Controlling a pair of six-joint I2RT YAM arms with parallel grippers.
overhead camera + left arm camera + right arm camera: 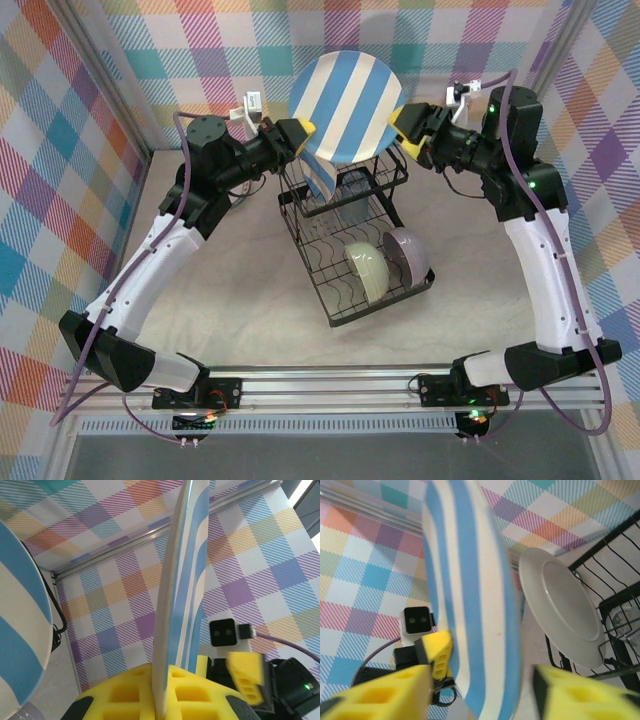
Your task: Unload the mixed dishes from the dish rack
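- Striped plate (345,100), blue and white: we record it lifted above the far end of the dish rack (325,262), its face towards the overhead camera, between the two claws.
- Left claw (300,133): pressed together on the plate's left rim. In its wrist view the plate stands edge-on, sunk between the yellow pads (125,695).
- Right claw (410,125): at the plate's right rim. In its wrist view the yellow fingers (385,695) are spread, one on each side of the rim, with a gap showing at one finger. We cannot tell through the blur whether the other finger touches the plate.
- Second plate (322,180), also blue-striped: upright at the rack's far end, just below the lifted one. Its pale underside shows in the right wrist view.
- Tumbler (625,625): apparently a clear glass inside the wire basket section, too blurred for us to say more.
- Green bowl (365,270) and lavender bowl (408,250): both on edge in the near slotted part, just beside each other.
- Dish rack: black wire, standing on the pale worktop (230,300) between the arms.
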